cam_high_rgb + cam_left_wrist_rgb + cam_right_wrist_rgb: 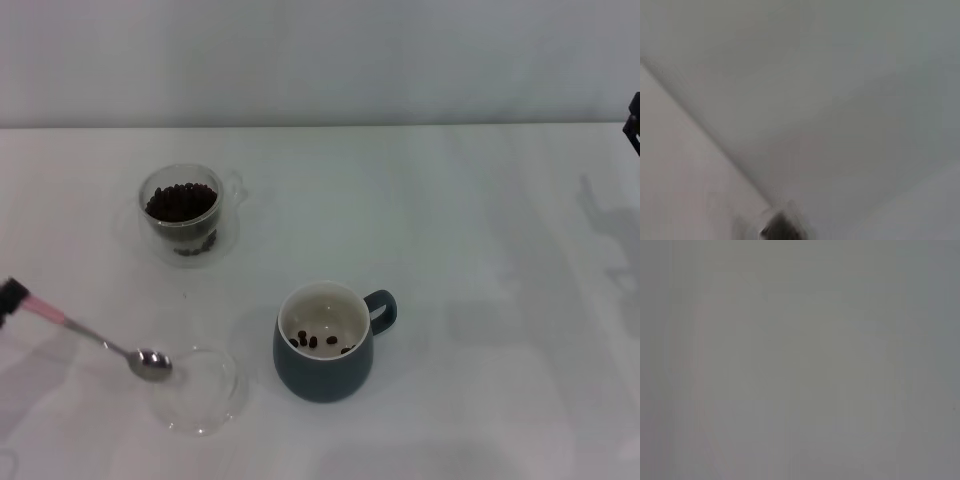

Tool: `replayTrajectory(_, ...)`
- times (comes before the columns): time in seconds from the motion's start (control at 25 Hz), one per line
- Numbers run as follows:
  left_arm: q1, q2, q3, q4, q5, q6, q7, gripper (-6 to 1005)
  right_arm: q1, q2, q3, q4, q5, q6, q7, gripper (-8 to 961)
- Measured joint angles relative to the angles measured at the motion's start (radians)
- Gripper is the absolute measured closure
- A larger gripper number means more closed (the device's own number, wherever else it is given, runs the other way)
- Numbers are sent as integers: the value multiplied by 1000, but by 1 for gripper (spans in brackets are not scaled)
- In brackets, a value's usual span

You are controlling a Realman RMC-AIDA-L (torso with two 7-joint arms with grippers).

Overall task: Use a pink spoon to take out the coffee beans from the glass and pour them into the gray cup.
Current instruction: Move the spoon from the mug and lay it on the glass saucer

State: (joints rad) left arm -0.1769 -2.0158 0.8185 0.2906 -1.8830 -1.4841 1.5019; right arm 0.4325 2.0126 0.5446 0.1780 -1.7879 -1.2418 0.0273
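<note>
A white desk (470, 250) seen from above; at far left, a small teaspoon with a shiny metal bowl and pale pink handle, the pink spoon (95, 340), slants down toward the middle, its handle end held by the left gripper (8, 300), which is mostly out of frame, so whether its fingers are clenched on the handle cannot be told for sure; the spoon's bowl looks bare and hangs at the edge of a shallow clear round glass dish (205, 405). Behind it stands the small clear double-walled glass (181, 212), well filled with dark coffee beans (181, 201); near the middle sits the squat slate-gray cup (325, 345) with a cream inside, a few beans lying on its bottom. The right gripper (633, 120) shows only as a dark sliver at the far right edge, parked; its fingers cannot be judged. The step in hand seems to be putting the spoon away; the next move likely calls for setting the spoon down in the glass dish and letting go of it.
</note>
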Motion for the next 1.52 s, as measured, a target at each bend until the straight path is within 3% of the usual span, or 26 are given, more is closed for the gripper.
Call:
replayTrajectory(0.48, -63, -17, 5, -30, 56, 123, 26, 871, -17, 0, -2, -2, -1, -3, 0, 95)
replayTrajectory(0.72, -118, -48, 6, -35, 120, 192, 34, 872, -20, 0, -2, -6, -1, -6, 0, 95)
replayTrajectory(0.84, -131, -54, 5, -38, 143, 206, 37, 872, -23, 0, -1, -7, -1, -6, 0, 95)
replayTrajectory(1.4, -151, -55, 3, -63, 186, 224, 76, 850, -27, 0, 6, -8, 8, -8, 0, 95)
replayTrajectory(1.52, -148, -54, -1, -60, 182, 228, 111, 749, -26, 0, 6, -6, 9, -8, 0, 95)
